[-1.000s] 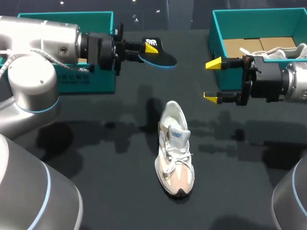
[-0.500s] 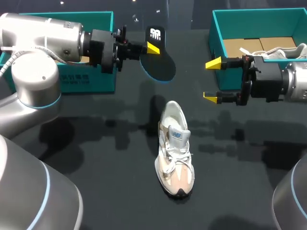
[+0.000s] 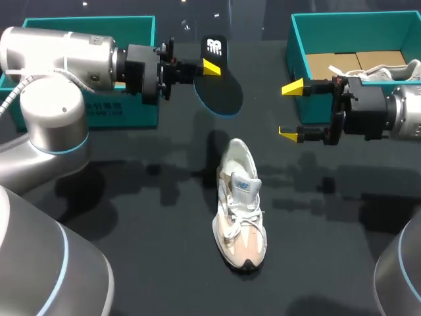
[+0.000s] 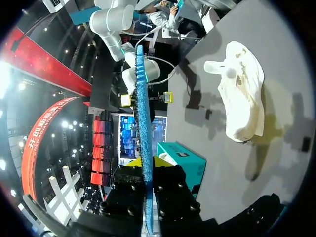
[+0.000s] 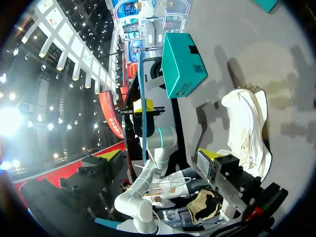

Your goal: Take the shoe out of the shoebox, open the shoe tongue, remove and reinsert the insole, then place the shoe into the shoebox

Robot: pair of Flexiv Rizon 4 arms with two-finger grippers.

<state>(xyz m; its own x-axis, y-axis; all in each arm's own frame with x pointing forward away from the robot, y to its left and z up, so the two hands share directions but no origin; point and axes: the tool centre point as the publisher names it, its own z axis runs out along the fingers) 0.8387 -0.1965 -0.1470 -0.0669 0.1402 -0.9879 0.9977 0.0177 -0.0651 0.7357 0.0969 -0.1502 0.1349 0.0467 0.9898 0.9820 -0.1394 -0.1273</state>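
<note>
The left gripper [image 3: 209, 66] pinched the insole [image 3: 222, 89] near one end, above the shoe [image 3: 240, 207] on the table [image 3: 151, 257], seemingly poised for reinsertion, while the right gripper [image 3: 293, 110] hovered nearby, wide open and empty.

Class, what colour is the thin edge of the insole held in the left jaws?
Blue, clearest on the insole in the left wrist view.

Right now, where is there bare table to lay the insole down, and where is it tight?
Bare table lies left of the shoe, in front of the left teal box; another patch lies right of the shoe, near the front edge. Tight: behind the shoe, between the insole in the left pincer and the open right pincer.
</note>
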